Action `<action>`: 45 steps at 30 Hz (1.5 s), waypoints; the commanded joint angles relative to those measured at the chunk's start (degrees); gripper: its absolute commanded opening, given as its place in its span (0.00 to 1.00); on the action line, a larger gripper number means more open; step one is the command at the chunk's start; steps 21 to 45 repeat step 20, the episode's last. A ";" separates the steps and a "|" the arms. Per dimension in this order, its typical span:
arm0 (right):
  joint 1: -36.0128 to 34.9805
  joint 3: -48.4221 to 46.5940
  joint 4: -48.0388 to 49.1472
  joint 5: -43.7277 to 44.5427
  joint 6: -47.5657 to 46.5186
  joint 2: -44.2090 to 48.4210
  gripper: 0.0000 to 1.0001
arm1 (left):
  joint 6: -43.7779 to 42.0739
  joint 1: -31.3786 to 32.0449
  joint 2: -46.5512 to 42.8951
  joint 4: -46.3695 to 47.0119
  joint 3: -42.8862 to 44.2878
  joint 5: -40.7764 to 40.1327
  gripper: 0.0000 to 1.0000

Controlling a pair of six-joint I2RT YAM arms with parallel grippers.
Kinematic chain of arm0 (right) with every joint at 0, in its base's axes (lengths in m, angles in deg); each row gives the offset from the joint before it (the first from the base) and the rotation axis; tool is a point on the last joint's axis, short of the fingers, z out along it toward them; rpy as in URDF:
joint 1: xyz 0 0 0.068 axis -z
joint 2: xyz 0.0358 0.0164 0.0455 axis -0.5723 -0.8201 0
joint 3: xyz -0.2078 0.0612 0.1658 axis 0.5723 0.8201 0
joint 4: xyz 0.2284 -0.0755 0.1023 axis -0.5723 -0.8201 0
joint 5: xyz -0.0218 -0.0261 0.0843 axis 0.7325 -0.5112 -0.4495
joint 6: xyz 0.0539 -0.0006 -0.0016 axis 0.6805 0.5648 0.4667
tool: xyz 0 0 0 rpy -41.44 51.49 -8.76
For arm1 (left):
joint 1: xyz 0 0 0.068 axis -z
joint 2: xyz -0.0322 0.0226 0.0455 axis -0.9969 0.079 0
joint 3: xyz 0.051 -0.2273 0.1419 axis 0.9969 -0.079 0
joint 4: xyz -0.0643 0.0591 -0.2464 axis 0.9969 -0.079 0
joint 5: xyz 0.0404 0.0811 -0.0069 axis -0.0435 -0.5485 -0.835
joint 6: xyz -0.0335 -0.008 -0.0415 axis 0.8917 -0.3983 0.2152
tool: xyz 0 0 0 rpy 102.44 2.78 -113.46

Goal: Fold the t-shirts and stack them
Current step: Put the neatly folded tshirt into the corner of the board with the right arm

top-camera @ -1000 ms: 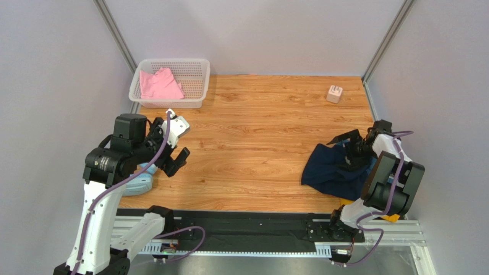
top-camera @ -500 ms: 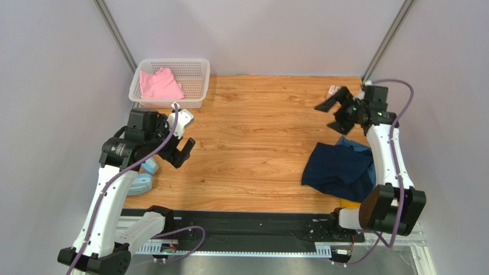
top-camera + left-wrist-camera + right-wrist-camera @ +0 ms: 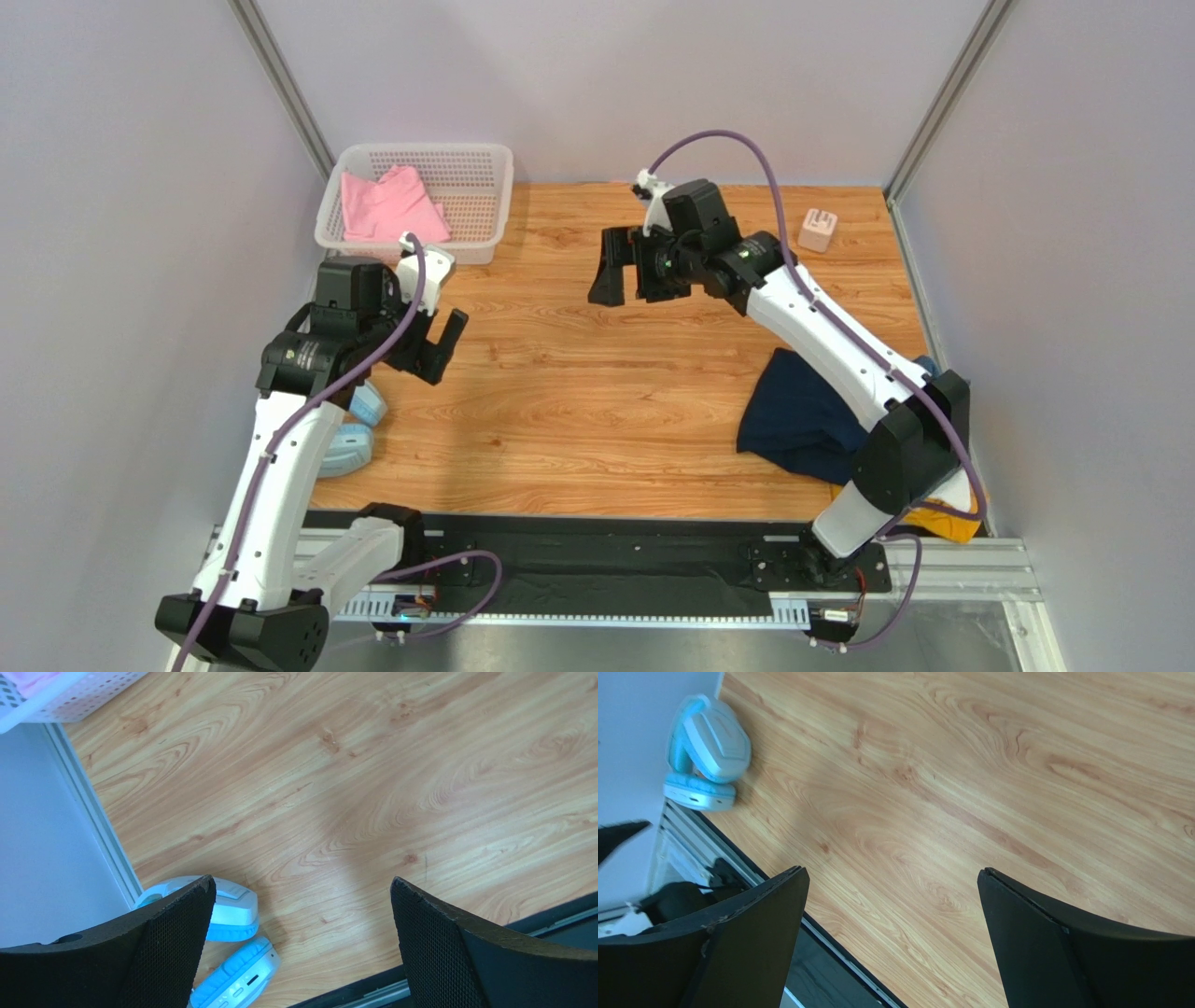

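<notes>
A pink t-shirt lies crumpled in the white basket at the back left. On the right side of the table a dark navy t-shirt is heaped, with a strip of teal blue cloth at its far edge. A mustard yellow t-shirt shows by the right arm's base. My left gripper hangs open over bare wood in front of the basket. Over the table's middle back, my right gripper is open and empty, well away from the navy shirt.
Light blue headphones lie at the left edge of the table, beside my left gripper. A small pinkish box stands at the back right. Grey walls enclose the table on three sides.
My right arm has swung from the navy t-shirt up and leftward across the back to the table's middle, still open. The left gripper has shifted slightly toward the basket.
</notes>
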 commanded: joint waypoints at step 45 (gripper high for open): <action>-2.60 4.78 2.82 9.76 -5.65 8.06 1.00 | 3.95 -14.44 -4.15 10.81 -5.02 7.49 0.96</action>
